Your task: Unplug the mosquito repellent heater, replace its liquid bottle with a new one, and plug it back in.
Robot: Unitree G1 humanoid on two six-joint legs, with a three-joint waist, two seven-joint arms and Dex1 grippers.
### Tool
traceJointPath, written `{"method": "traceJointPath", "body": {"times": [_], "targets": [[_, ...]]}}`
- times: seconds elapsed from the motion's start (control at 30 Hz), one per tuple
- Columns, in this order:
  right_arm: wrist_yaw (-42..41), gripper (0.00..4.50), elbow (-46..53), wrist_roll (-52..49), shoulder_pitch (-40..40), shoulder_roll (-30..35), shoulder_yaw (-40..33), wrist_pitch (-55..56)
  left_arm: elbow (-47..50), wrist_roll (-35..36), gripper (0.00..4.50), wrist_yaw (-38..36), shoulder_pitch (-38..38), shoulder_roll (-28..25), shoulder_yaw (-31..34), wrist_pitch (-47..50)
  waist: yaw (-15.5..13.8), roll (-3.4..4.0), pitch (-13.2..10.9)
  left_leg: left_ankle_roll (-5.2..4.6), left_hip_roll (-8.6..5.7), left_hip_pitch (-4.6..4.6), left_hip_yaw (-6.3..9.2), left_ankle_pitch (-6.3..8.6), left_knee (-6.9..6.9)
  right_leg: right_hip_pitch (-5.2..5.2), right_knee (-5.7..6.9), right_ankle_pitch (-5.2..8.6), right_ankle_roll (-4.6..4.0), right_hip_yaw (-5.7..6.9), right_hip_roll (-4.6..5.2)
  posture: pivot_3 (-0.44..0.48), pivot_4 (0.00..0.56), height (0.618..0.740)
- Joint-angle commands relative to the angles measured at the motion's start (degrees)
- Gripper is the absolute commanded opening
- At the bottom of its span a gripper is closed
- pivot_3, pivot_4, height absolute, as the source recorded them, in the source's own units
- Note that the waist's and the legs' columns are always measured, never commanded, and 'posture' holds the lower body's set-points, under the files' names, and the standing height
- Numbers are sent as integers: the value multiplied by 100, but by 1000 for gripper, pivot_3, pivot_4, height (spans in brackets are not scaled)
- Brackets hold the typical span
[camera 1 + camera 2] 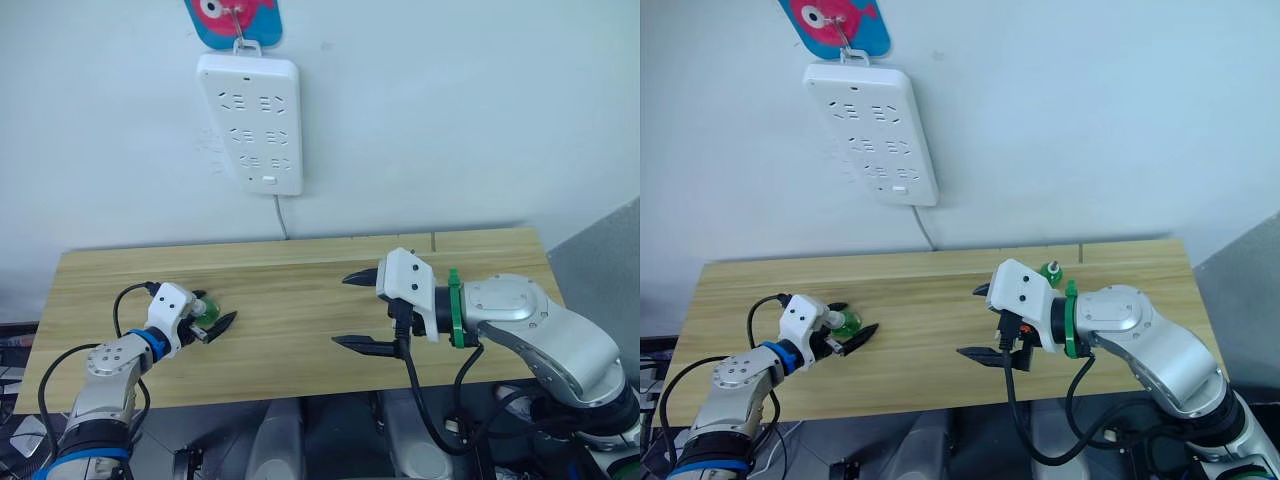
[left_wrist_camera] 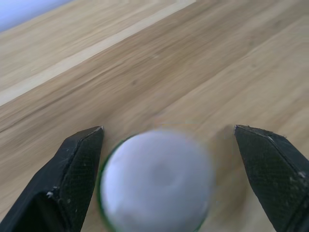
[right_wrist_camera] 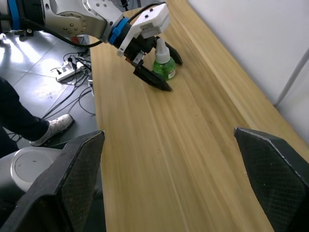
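left tool (image 1: 212,322): fingers apart, straddling the green bottle (image 3: 163,63), not clamping it.
bottle: standing upright on the table (image 1: 300,290), white cap up, well left of the right tool (image 1: 362,310).
right tool: gaping wide, holding nothing.
second green bottle (image 1: 1049,271): peeking out just behind the right tool, mostly hidden.
power strip (image 1: 252,122): hanging on the wall above the table, sockets looking empty.
heater: cannot tell where.
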State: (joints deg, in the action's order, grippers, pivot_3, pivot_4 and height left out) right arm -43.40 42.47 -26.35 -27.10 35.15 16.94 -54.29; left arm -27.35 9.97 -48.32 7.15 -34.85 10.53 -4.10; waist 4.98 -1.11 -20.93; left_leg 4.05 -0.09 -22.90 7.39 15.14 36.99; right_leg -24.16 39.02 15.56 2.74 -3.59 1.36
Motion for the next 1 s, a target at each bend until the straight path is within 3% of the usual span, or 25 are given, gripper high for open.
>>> {"method": "traceJointPath", "body": {"times": [0.03, 0.33, 0.77, 1.0], "targets": [[48, 4457, 299, -108, -15, 23, -53, 60, 60, 62, 4500, -120, -347, -136, 29, 129, 16, 0, 0, 0, 2, 0, -1, 0, 0, 0, 0, 0, 1, -1, 0, -133, 415, 720], [60, 4457, 243, -62, 83, 75, 16, 255, 323, 375, 4500, 187, -654, -239, 483, 509, 54, 2, -1, 0, 33, 1, -10, 0, -2, -6, -3, 6, 9, -4, -5, -124, 405, 720], [21, 4457, 277, -148, 99, 99, 23, 235, -136, 107, 4500, -23, -228, -155, 14, 166, 3, 10, -6, 4, 33, -1, -22, -2, -2, -8, -8, 10, 18, -8, -10, -132, 396, 720], [70, 4500, 305, -89, 106, 98, 33, 284, 61, 137, 2404, -193, -818, -461, 179, 16, 73, 11, -6, 5, 50, 2, -34, -1, -10, -17, -9, 9, 15, -18, -6, -138, 390, 720]]}}
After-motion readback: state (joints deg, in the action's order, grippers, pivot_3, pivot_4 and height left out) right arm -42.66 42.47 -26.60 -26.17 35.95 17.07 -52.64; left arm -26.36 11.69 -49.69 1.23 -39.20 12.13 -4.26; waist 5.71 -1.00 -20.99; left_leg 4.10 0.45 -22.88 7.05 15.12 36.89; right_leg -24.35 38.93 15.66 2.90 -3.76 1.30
